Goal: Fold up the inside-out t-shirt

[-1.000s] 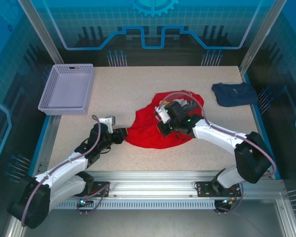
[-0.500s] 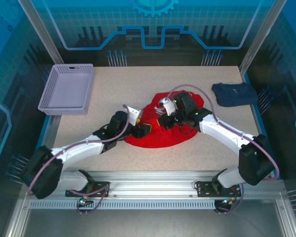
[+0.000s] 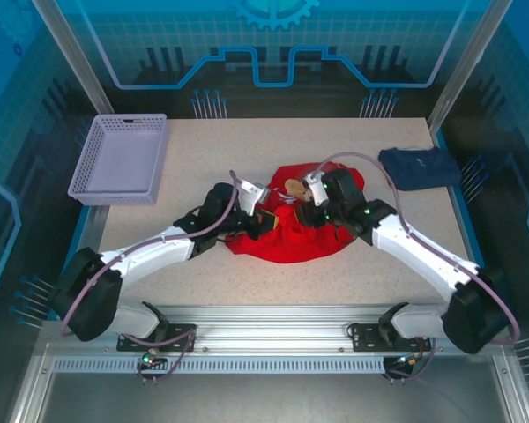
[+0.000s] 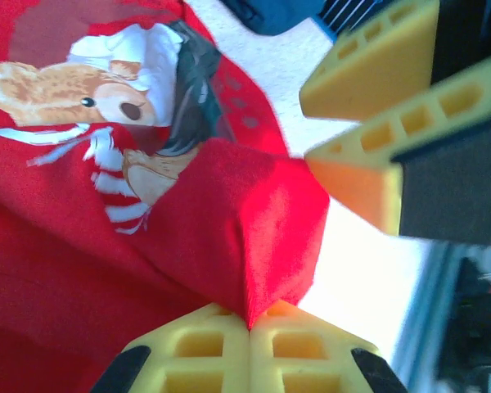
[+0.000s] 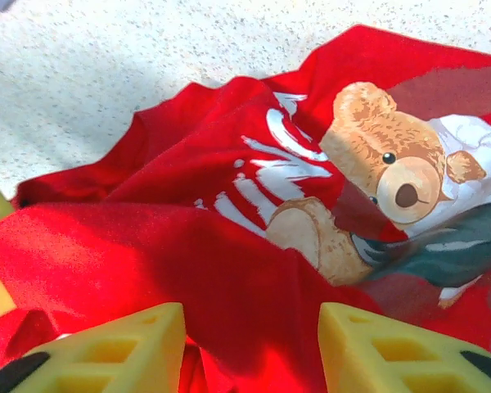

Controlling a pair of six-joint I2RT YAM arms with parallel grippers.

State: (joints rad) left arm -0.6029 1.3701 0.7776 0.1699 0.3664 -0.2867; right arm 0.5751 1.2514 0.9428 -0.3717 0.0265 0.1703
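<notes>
One red inside-out t-shirt (image 3: pixel 291 247) crumpled at centre of table (image 3: pixel 203 159), L gripper (image 4: pixel 250 348) clamped on raised cloth fold, R gripper (image 5: pixel 250 344) jaws apart over cloth nr teddy-bear print (image 5: pixel 389 164), navy garment (image 3: pixel 419 167) far right.

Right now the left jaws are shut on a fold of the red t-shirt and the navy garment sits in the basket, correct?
No: the top view shows the navy garment on the table at far right, outside the basket. The left jaws are shut on a fold of the red t-shirt.
</notes>
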